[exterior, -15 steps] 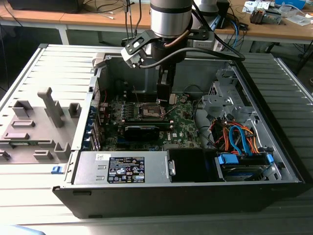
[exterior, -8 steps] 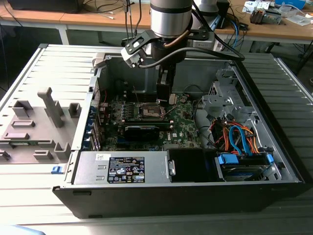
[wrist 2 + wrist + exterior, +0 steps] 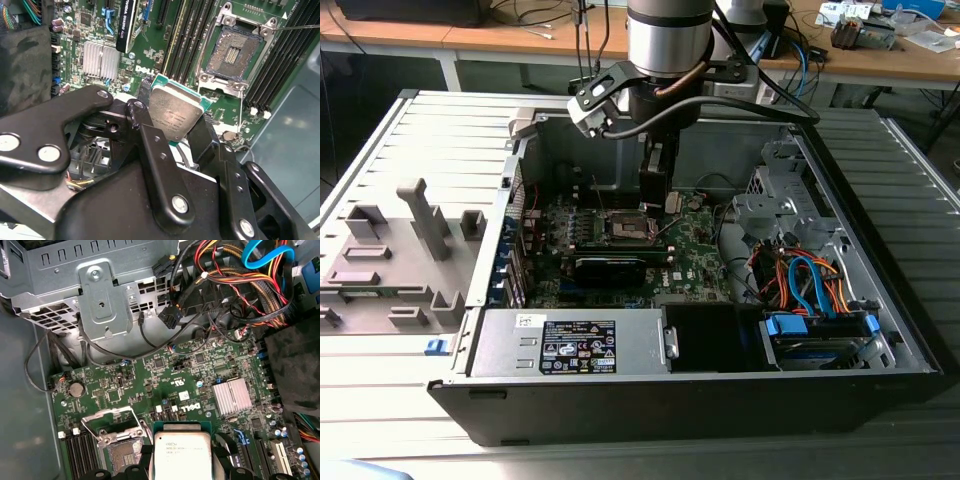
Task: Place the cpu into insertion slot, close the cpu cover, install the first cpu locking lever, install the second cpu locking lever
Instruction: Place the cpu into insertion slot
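Zero of four steps finished: gripper [image 3: 170, 120] clamps the cpu [image 3: 174, 107], empty slot [image 3: 235, 52] just ahead, cover [image 3: 107, 414] open.

Insertion slot [image 3: 233, 50] uncovered in second wrist view, room above it free. Cpu cover [image 3: 107, 414] swung up at slot edge. Long black memory slots [image 3: 182, 35] flank slot on both sides. In exterior view: black card [image 3: 610, 268] just below centre, drive cage [image 3: 775, 200] at exterior view's right, cable bundle [image 3: 805, 280] lower right.
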### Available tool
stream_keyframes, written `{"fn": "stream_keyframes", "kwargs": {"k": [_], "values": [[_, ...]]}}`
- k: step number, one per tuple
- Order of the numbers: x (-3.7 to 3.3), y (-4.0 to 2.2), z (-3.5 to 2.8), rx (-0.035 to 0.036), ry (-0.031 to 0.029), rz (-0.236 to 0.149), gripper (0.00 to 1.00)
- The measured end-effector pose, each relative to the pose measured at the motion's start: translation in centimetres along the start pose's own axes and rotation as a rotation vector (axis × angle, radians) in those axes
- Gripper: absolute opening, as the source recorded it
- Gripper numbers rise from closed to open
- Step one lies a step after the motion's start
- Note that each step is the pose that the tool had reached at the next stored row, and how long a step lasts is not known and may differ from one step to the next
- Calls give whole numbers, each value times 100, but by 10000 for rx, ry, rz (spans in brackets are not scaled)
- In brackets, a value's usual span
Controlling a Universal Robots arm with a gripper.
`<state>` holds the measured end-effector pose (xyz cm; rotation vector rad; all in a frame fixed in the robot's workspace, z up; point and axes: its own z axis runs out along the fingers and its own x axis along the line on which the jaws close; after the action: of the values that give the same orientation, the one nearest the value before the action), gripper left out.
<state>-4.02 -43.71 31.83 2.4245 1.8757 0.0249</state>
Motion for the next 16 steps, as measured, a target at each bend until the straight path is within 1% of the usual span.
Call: {"fn": "stream_keyframes", "kwargs": {"k": [16], "values": [[0,0,2,6,-27,265,55]]}}
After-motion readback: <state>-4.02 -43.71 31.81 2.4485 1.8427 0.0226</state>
